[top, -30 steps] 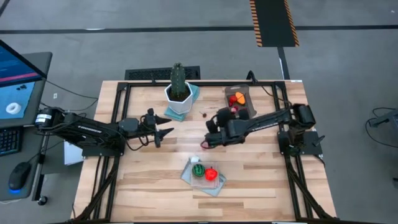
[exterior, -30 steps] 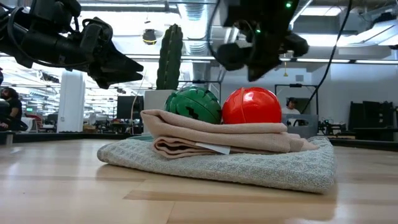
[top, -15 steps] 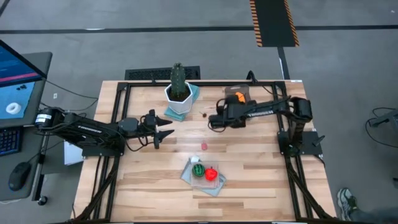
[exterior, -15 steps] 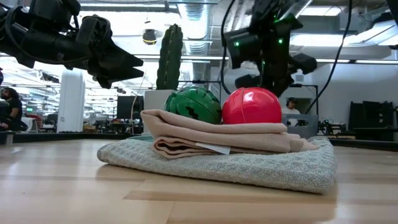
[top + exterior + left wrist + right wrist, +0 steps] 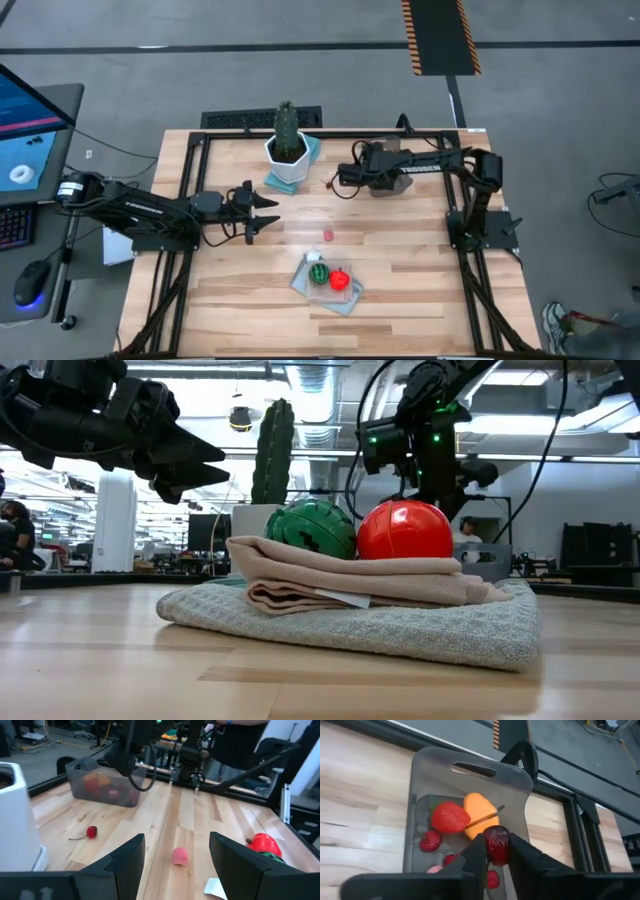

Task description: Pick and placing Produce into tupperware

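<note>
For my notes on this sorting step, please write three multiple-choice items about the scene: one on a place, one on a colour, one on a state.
1. Where is the right gripper?
A. above the tub
B. over the cloth
C. beside the cactus

2. What colour is the ball beside the red ball?
A. blue
B. green
C. yellow

3. What is between the right fingers?
A. nothing
B. a cloth
C. a dark red piece

Key: 1 A, the wrist view looks down into the tub; 2 B, seen in the low view; 3 C, it sits between both fingers.
</note>
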{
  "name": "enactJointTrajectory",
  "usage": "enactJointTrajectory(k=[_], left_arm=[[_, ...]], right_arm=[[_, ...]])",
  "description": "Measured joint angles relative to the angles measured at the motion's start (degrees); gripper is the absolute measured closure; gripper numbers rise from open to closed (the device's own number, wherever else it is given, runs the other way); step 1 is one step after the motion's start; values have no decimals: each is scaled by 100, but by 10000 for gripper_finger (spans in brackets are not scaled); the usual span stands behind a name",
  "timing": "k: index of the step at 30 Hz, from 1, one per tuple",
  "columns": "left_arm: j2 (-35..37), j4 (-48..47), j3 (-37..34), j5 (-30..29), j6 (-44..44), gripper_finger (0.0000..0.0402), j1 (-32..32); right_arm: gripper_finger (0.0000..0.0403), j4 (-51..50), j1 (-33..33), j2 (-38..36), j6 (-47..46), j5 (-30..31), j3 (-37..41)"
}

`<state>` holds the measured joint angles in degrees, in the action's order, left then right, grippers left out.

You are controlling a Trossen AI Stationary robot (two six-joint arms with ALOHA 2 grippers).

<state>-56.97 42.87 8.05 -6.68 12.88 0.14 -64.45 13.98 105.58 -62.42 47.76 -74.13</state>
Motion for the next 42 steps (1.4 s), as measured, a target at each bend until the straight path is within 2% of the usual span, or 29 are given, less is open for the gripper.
enactJointTrajectory(k=[7,10,15,21,23,25,29,32,38,42], left_arm=[[-2,12,0,-190,-5,189,-172],[-2,12,0,-266,-19,189,-210],[-2,12,0,-274,-27,189,-212],[-2,5,0,-276,-66,189,-212],[-2,-23,0,-276,-65,189,-212],[-2,-71,0,-276,-35,189,-212],[-3,-208,0,-276,26,189,-212],[-4,-271,0,-276,127,189,-212],[-4,-333,0,-276,189,189,-344],[-4,-291,0,-276,190,189,-500]], right_arm=[[185,-125,-23,0,123,-21,0],[151,-114,-88,0,145,-10,0],[140,256,-365,0,566,37,-236],[143,1701,-905,0,2258,-118,-632],[143,2168,-1016,0,2914,-448,-685],[143,2590,-1062,0,3533,-1170,-723],[143,2934,-996,0,4048,-2495,-723],[143,2924,-865,4,4168,-2819,-723],[143,2908,-403,37,4500,-3920,-723],[143,2797,-79,179,4597,-4033,-713]])
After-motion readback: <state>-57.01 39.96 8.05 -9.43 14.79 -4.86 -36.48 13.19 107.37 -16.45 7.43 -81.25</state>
